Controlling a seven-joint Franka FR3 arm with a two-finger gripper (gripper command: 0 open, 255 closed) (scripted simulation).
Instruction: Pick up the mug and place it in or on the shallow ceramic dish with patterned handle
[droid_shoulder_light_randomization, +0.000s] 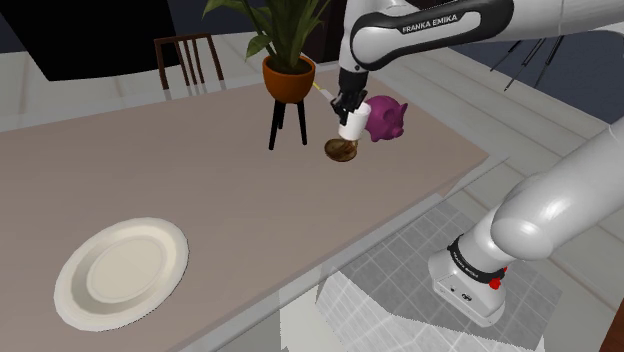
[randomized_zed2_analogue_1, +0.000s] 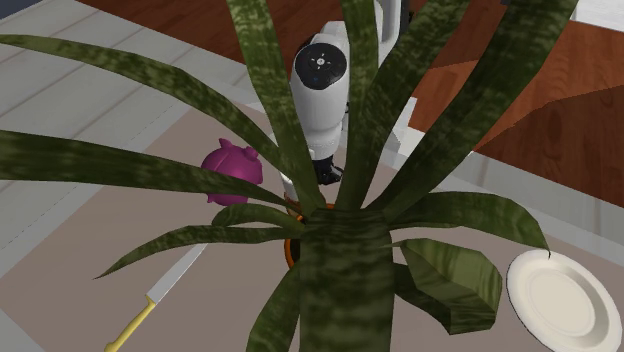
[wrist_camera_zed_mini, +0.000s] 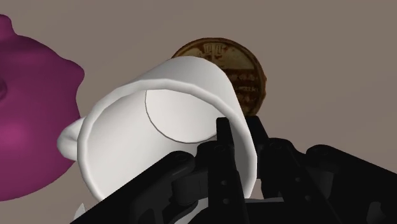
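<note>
My black gripper (droid_shoulder_light_randomization: 349, 110) is shut on a white mug (droid_shoulder_light_randomization: 352, 128), which hangs tilted a little above the table. In the wrist view the fingers (wrist_camera_zed_mini: 224, 147) pinch the wall of the mug (wrist_camera_zed_mini: 168, 130) at its rim, one inside and one outside, and the gripper (wrist_camera_zed_mini: 245, 145) holds it with its open mouth facing the camera. Just below and beyond the mug lies a round brown patterned dish (wrist_camera_zed_mini: 236, 67), partly hidden by it. From the shoulder view the dish (droid_shoulder_light_randomization: 341, 152) sits on the table directly under the mug.
A purple piggy bank (droid_shoulder_light_randomization: 386, 118) stands right beside the mug and dish. A plant in an orange pot (droid_shoulder_light_randomization: 290, 78) on a black stand is to the shoulder view's left of them. A white plate (droid_shoulder_light_randomization: 120, 272) lies near the front. A yellow-handled knife (randomized_zed2_analogue_1: 160, 295) lies behind the plant.
</note>
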